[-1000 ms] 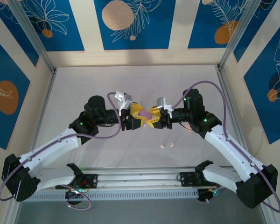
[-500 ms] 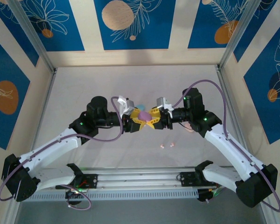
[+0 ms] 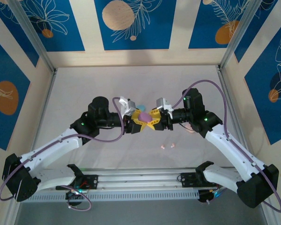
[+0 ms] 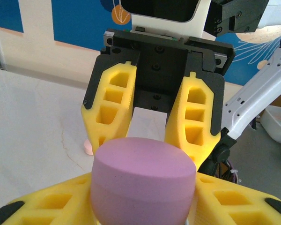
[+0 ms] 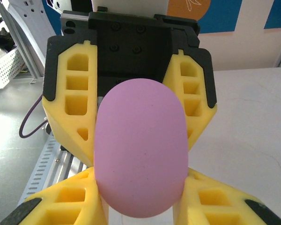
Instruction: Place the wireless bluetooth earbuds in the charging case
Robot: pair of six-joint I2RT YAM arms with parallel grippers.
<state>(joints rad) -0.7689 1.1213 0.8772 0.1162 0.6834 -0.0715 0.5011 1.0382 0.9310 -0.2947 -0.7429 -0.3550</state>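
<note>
left end effector (image 3: 141,120) lowered a little, jaws narrowed onto the lilac case (image 3: 144,115)

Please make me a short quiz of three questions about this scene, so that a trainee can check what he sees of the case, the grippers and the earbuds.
1. True or false: the lilac case lies on the table and nothing touches it.
2. The left gripper and the right gripper meet at the case. Which of them holds it? A: the left alone. B: the right alone. C: both, from opposite sides.
3. What colour are the two small earbuds that lie on the table, nearer to the arm bases than the case?

Key: 1 false; 2 C; 3 pink.
</note>
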